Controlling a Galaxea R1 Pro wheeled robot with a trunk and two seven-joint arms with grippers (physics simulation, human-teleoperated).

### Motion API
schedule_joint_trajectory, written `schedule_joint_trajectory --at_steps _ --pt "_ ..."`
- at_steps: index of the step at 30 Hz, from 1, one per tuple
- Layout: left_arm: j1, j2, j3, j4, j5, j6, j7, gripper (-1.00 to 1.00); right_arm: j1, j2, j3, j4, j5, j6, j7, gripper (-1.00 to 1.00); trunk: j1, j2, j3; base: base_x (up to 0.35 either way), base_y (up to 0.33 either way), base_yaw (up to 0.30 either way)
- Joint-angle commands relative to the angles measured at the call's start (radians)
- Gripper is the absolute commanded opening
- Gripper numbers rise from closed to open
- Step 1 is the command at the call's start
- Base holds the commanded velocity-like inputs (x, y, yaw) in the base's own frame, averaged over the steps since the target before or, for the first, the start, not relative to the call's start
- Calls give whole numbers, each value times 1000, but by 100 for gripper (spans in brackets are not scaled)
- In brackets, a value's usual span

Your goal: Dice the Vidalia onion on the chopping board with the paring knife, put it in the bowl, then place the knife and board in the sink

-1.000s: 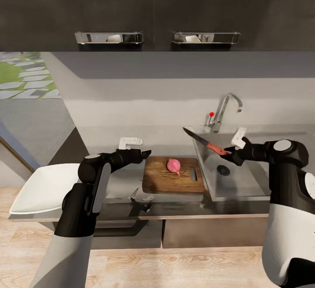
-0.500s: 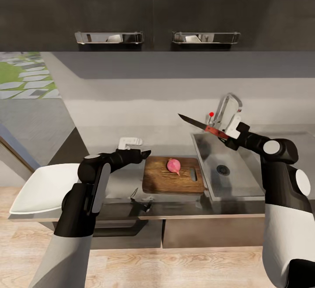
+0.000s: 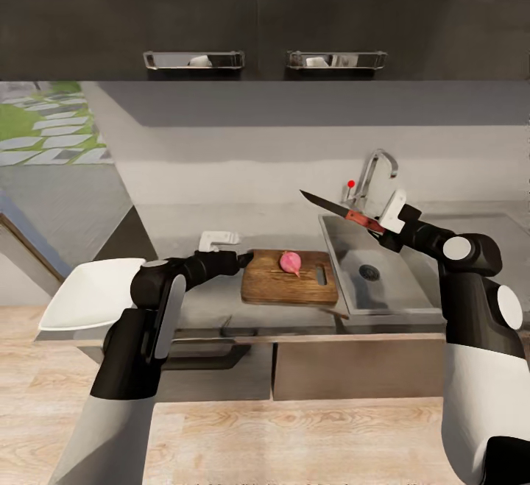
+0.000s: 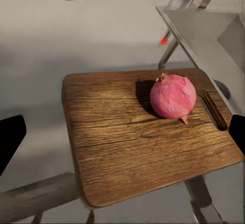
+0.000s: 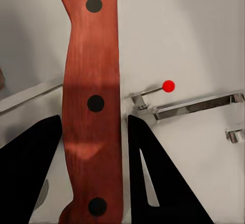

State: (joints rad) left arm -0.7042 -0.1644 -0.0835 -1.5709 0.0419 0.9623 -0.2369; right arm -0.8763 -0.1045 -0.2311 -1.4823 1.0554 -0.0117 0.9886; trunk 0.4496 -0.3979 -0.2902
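your right gripper (image 3: 377,224) is clamped on the knife (image 3: 340,212) by its red-brown handle, the dark blade pointing up and left across the middle of the head view, raised over the near left corner of the sink (image 3: 412,301). in the right wrist view the handle (image 5: 92,106) runs up between the two black fingers (image 5: 153,178), which press on either side of it, so the grip looks firm enough for a cut. the onion (image 3: 291,262), pink and round, already sits on the board (image 3: 287,286) close to the centre, near the handle slot, so i'd judge the knife is held high to carry it over the sink edge and down onto the onion. your left gripper (image 3: 246,256) hangs at the board's left edge, likely placed to steady it; its fingers show as dark tips at both sides of the left wrist view, spread apart with nothing between them. the white dish (image 3: 92,295) waits at the far left end of the counter (image 3: 184,308), well apart from the board.
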Motion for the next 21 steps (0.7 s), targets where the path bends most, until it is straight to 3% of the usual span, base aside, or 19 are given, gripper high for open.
schedule_joint_trajectory --at_steps 1,5,8,13,21 --pt "-1 0 1 0 4 6 0 100 -1 0 0 -1 11 -2 4 -100 0 -2 -2 -63 0 0" --pt "-1 0 1 0 4 6 1 100 -1 0 -1 -1 18 -12 3 -100 0 -2 -2 -34 0 0" --pt "-1 0 1 0 4 6 1 100 2 -2 -14 -1 22 -118 4 -100 0 -2 -2 -5 0 0" --pt "-1 0 1 0 4 6 1 100 5 -2 -53 -1 23 -192 5 -100 0 -2 -2 -2 0 0" --pt "-1 0 1 0 4 6 1 100 7 -2 -71 -1 23 -222 -10 -100 0 -2 -2 -88 0 0"
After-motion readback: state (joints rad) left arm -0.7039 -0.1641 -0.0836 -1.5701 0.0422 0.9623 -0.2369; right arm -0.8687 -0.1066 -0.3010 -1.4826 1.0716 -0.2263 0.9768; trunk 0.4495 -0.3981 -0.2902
